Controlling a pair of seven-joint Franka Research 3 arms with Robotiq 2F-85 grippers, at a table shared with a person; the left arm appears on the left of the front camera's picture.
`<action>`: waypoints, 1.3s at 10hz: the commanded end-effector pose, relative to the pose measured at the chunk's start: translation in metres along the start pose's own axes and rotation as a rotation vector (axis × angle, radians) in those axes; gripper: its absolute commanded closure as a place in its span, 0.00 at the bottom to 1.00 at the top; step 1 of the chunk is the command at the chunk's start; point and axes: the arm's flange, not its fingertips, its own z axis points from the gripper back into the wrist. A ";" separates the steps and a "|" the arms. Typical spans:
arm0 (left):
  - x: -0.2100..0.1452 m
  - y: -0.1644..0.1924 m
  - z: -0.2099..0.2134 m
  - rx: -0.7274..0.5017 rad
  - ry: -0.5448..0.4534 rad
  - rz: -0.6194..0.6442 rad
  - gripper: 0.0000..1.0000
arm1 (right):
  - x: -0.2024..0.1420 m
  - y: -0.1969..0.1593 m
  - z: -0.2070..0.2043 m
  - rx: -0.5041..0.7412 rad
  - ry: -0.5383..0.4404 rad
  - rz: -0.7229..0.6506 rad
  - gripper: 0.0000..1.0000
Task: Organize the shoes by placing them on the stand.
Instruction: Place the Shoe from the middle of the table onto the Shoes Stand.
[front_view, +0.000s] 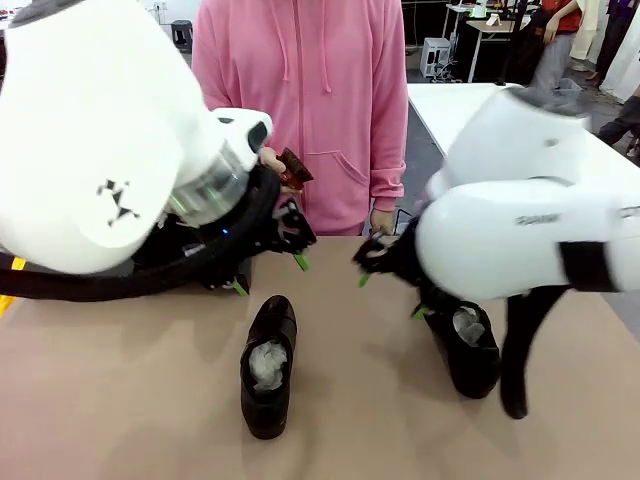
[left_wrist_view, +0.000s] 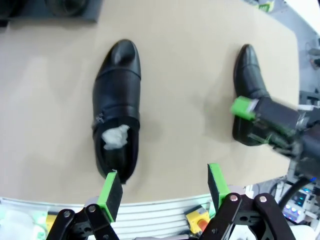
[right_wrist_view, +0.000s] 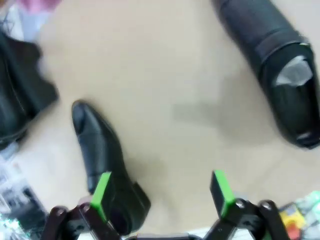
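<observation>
Two glossy black shoes stuffed with white paper lie on the tan table. One shoe (front_view: 268, 365) (left_wrist_view: 116, 107) (right_wrist_view: 280, 65) is in the middle, toe pointing away from me. My left gripper (front_view: 270, 275) (left_wrist_view: 164, 187) hangs open above its heel end, holding nothing. The other shoe (front_view: 465, 345) (left_wrist_view: 248, 90) (right_wrist_view: 102, 155) lies to the right. My right gripper (front_view: 391, 296) (right_wrist_view: 162, 192) (left_wrist_view: 254, 122) is open just over its heel, one green pad above the shoe. A corner of the dark stand (left_wrist_view: 85, 16) shows at the far edge in the left wrist view.
A person in a pink hoodie (front_view: 300, 100) stands at the far side, one hand holding a small brown brush (front_view: 295, 168). A blurred dark shape (right_wrist_view: 20, 100) sits at the left of the right wrist view. Bare table lies between the two shoes.
</observation>
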 end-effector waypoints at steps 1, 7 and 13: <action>-0.004 -0.008 -0.009 0.047 0.016 0.006 0.12 | 0.004 -0.014 0.012 -0.020 -0.080 -0.172 0.00; -0.007 -0.005 -0.092 0.142 0.180 -0.058 0.12 | 0.000 0.000 0.000 0.000 0.000 0.000 0.00; -0.011 -0.009 -0.140 0.167 0.301 -0.134 0.12 | 0.000 0.000 0.000 0.000 0.000 0.000 0.00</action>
